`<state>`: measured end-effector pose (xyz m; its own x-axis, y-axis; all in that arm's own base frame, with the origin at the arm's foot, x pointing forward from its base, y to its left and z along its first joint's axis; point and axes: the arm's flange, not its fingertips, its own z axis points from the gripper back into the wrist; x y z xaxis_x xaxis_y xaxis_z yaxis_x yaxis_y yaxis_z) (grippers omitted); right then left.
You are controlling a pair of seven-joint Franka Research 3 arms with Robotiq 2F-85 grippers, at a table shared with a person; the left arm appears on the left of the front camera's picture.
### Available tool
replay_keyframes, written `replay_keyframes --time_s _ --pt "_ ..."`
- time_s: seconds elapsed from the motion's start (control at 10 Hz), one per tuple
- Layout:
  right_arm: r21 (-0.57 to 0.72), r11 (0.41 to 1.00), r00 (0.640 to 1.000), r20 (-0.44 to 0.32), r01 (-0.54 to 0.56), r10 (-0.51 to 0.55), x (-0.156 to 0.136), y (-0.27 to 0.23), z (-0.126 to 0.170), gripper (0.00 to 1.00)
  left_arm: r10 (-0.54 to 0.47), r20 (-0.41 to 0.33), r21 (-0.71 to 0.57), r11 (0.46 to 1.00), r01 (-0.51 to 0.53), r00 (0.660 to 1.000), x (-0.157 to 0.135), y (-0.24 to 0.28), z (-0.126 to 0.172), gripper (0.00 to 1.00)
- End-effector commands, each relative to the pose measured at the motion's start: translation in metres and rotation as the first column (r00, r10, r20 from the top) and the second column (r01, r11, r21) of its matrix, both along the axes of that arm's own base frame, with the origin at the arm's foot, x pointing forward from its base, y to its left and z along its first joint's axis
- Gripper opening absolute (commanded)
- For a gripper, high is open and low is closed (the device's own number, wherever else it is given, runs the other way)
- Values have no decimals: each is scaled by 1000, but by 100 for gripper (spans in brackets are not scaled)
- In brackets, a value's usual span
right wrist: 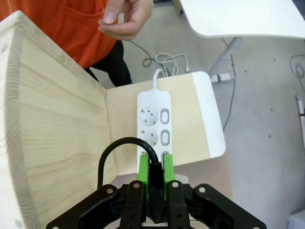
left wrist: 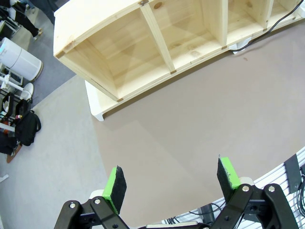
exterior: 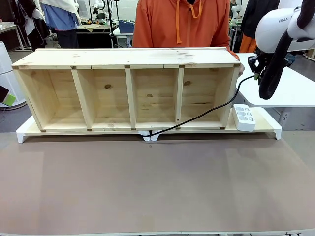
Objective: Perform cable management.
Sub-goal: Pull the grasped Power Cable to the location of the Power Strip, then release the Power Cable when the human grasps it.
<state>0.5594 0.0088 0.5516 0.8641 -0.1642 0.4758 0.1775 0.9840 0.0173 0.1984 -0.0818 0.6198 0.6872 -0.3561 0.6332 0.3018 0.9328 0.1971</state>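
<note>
The cable is pinched at its end between the pads of the right gripper, above the strip near the table's far right corner. It is draped down across the shelf's right compartment to the shelf's front edge. The left gripper is spread, holding nothing.

A lab-like workroom: white worktable, cluttered bench behind, loose white cables on grey floor.

front camera faces the person across the wooden shelf; both wrist cameras look down on its opposite ends.
</note>
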Motion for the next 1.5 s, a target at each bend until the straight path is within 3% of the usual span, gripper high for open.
replay_keyframes --time_s 0.0,1.4 --pt "-26 1000 1000 8 5 -5 15 2 0 15 -10 6 -8 1000 10 1000 1 -1 1 100" --pt "3 1000 1000 -17 -6 6 12 3 -7 15 -10 6 -8 1000 10 1000 1 -1 1 100"
